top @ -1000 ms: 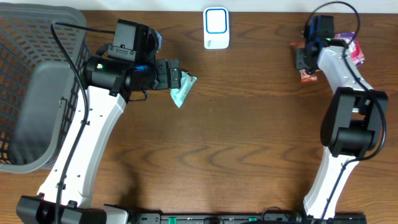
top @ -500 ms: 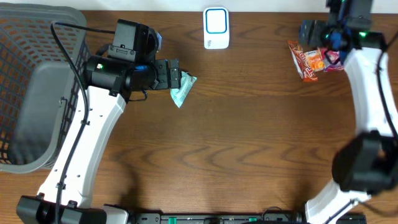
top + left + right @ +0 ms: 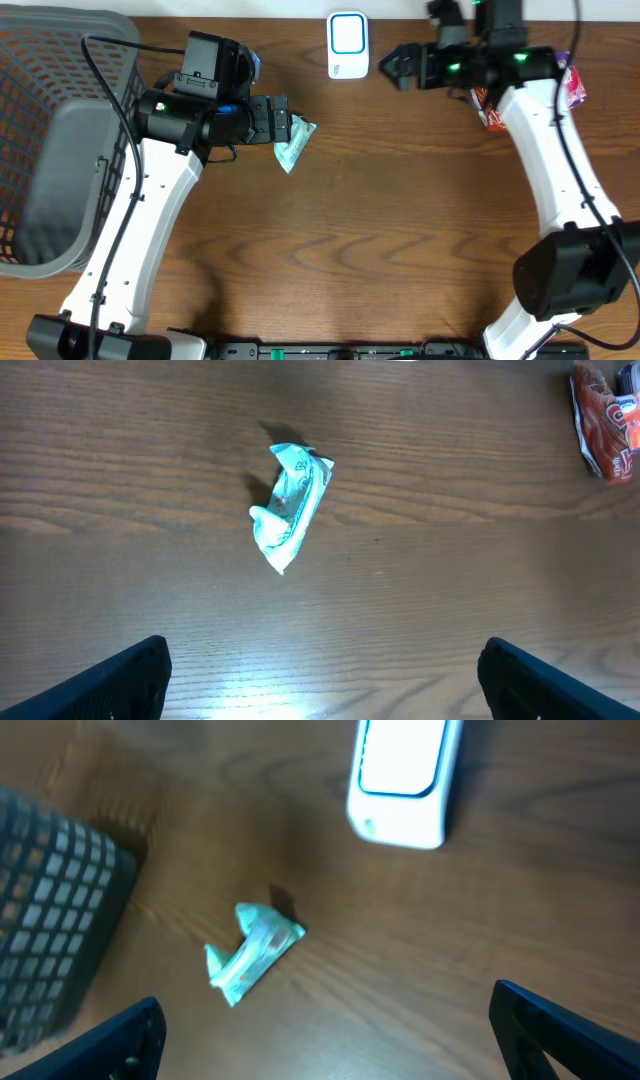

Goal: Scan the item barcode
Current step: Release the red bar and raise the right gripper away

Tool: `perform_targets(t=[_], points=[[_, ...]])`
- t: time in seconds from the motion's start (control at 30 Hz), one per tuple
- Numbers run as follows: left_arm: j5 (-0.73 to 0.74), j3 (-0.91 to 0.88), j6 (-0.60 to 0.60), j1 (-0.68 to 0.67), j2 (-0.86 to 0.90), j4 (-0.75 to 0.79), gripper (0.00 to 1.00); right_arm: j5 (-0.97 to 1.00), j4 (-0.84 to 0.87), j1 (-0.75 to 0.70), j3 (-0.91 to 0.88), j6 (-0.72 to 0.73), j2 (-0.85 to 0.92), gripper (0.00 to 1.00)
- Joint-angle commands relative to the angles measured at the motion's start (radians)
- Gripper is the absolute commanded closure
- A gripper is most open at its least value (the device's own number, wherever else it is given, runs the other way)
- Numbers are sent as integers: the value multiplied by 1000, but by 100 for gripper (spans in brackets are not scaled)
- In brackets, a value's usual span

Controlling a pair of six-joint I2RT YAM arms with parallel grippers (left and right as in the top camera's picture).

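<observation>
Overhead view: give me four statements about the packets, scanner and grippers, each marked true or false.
1. The teal packet lies loose on the table. True.
2. The right gripper holds the orange packet. False: it is open and empty, near the scanner; that packet lies on the table.
3. The scanner sits inside the basket. False: it is on the table, well away from the basket.
4. The left gripper is open. True.
</observation>
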Motion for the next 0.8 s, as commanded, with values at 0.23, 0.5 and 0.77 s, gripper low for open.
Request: perform_targets(t=[0.23, 0.5, 0.77], points=[[-3, 7, 5, 0, 4, -2, 2, 520, -80, 56, -5, 12, -3, 1], [-3, 7, 5, 0, 4, -2, 2, 652, -300, 7, -5, 11, -3, 1], [-3, 7, 5, 0, 4, -2, 2, 645, -348, 4, -5, 12, -3, 1]])
